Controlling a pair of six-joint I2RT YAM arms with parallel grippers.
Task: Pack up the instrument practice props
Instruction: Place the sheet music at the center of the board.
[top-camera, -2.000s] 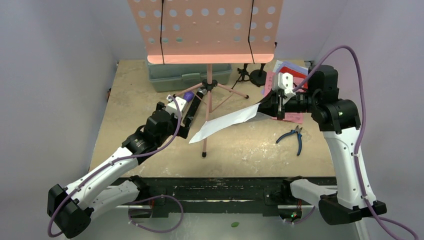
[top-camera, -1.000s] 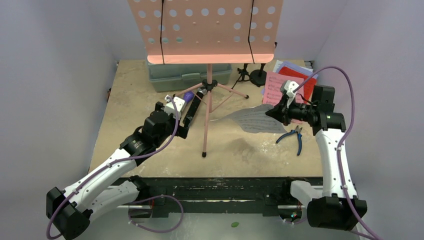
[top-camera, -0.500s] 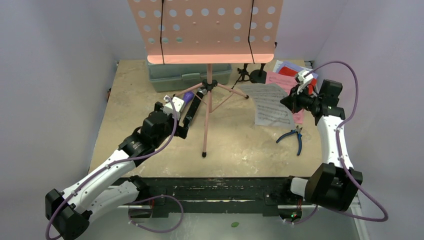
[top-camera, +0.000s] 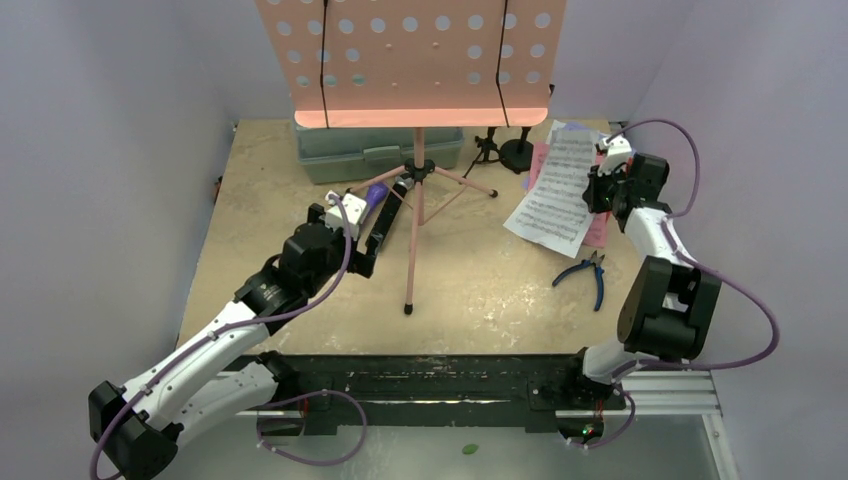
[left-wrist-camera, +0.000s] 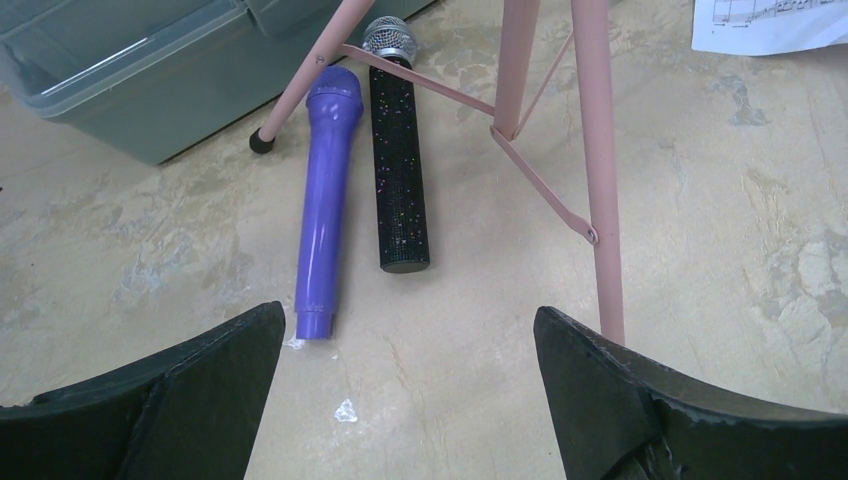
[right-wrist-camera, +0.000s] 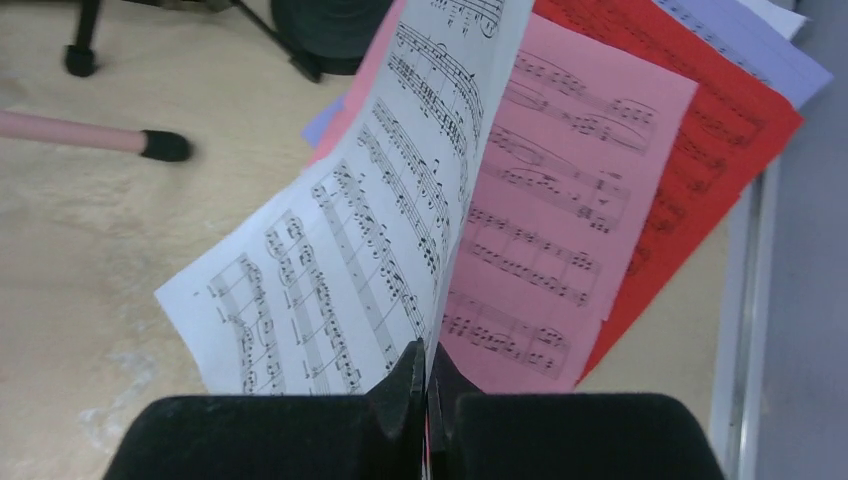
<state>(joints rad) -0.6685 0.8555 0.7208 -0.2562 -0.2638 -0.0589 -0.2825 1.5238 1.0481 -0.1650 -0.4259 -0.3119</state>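
1. Right gripper (right-wrist-camera: 425, 400) is closed tight on one edge of a white music sheet (right-wrist-camera: 340, 250), which stands lifted above the bench (top-camera: 480, 300) near its far right corner.
2. Under this sheet a pink page (right-wrist-camera: 570, 230) and a red page (right-wrist-camera: 700, 130) lie flat by the right edge.
3. Left gripper (left-wrist-camera: 407, 325) is wide open and holds nothing; it points towards the purple microphone (left-wrist-camera: 322, 200) and the black microphone (left-wrist-camera: 400, 170).
4. Both microphones lie side by side on the bench, at the legs of the pink stand (top-camera: 415, 200), just in front of the grey-green case (top-camera: 375, 150) at the far edge.
5. Pliers (top-camera: 590, 275) lie near the right edge, on the near side of the pages.
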